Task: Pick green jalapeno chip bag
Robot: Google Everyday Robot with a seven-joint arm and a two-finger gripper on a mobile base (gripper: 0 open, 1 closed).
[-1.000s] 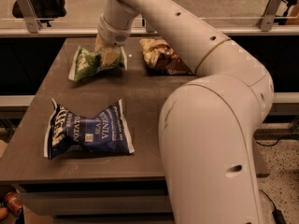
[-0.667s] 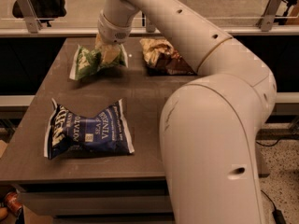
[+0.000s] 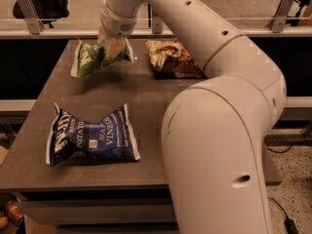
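The green jalapeno chip bag (image 3: 90,58) is small, crinkled and light green with a white edge. It hangs tilted above the far left part of the dark table (image 3: 151,101), casting a shadow beneath it. My gripper (image 3: 112,47) reaches down from the white arm and is shut on the bag's right end. The bag's left end droops toward the table's far-left corner.
A larger dark-blue chip bag (image 3: 90,136) lies flat at the front left of the table. A tan-and-brown bag (image 3: 171,58) lies at the far middle, right of the gripper. My white arm (image 3: 219,130) fills the right side. A rail (image 3: 156,32) runs behind the table.
The green bag has risen off the table with the gripper; a shadow now shows under it. The other two bags have not moved.
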